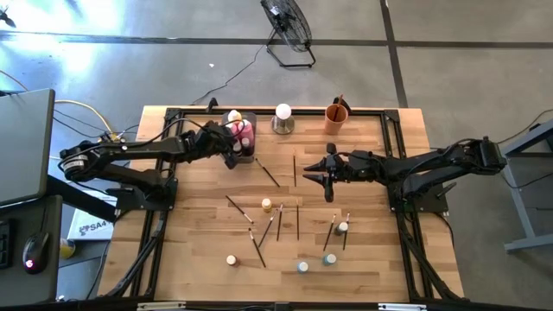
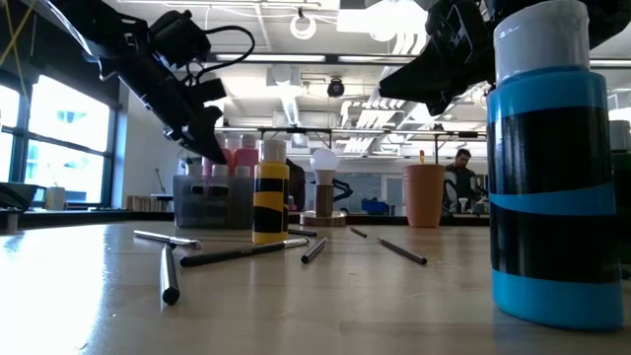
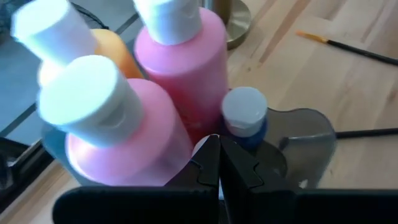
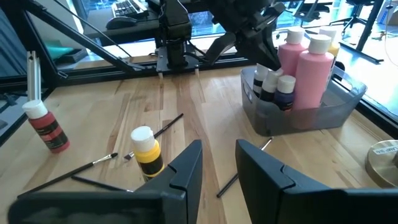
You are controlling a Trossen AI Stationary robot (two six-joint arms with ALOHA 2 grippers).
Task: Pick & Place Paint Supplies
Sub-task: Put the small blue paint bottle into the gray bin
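Pink bottles (image 1: 244, 131) stand in the grey tray (image 4: 348, 99) at the back, where the left hand (image 1: 232, 155) hangs clenched and empty. The right hand (image 1: 321, 174) hovers apart, fingers spread, holding nothing. The small yellow bottle (image 1: 267, 205) stands upright just in front of it, so the right hand is nearer. Brushes (image 1: 297, 220) lie scattered on the surface (image 1: 190, 242).

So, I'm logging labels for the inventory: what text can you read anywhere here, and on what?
"SA4": on the white box beside the table's left edge.
Paint bottles: no readable labels.
Nothing else legible.
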